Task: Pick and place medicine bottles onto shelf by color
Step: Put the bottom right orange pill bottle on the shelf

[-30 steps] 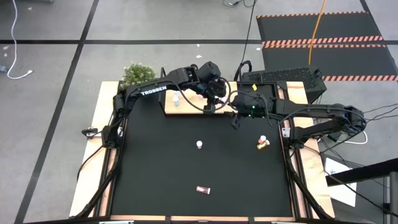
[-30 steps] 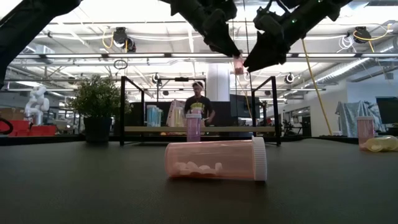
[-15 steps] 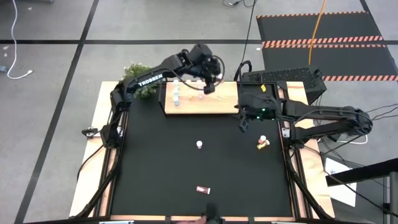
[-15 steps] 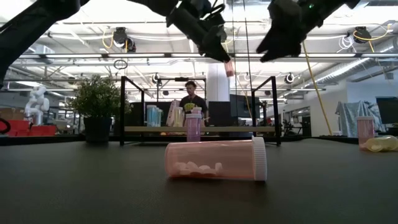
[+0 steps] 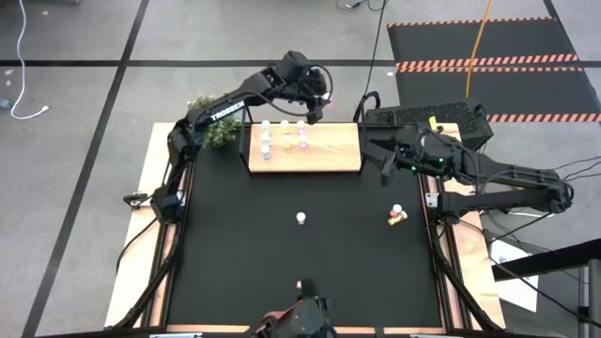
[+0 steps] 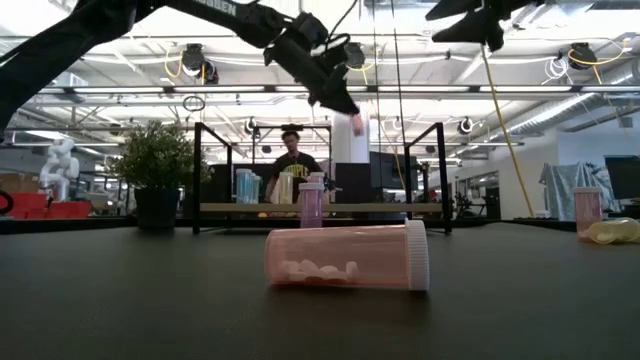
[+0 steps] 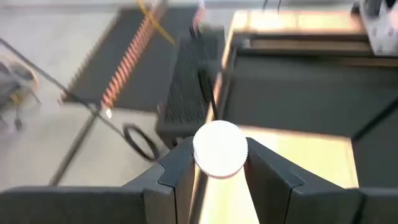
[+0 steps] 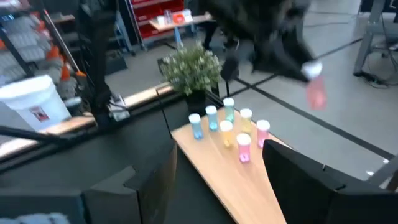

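Observation:
My left gripper (image 5: 317, 103) is shut on a pink medicine bottle (image 6: 356, 123) with a white cap, high in the air over the far edge of the wooden shelf (image 5: 331, 152). The bottle also shows in the right wrist view (image 8: 316, 93). Several blue, green, yellow and pink bottles (image 8: 225, 127) stand upright on the shelf's left part. My right gripper (image 5: 387, 171) is open and empty, raised to the right of the shelf. Two bottles stand on the black table. A yellow one (image 5: 397, 217) and a maroon-pink one (image 6: 345, 258) lie on their sides. My left gripper pinches the pink bottle between its two fingers at the cap end (image 7: 220, 149), one finger on each side of the white cap. The fingers slant downward. The pink body (image 8: 317, 98) hangs below the fingertips, cap up, lifted clear of the shelf.
A green plant (image 5: 208, 117) stands at the shelf's left end. The shelf has black metal uprights (image 6: 196, 175). A keyboard (image 5: 427, 117) lies beyond the table's far right corner. A person (image 6: 291, 165) stands in the room behind the shelf.
My left gripper has carried the pink bottle from over the shelf's middle toward the table's far edge, keeping hold of it. My right gripper has drawn away from the left gripper, toward the table's right edge and upward.

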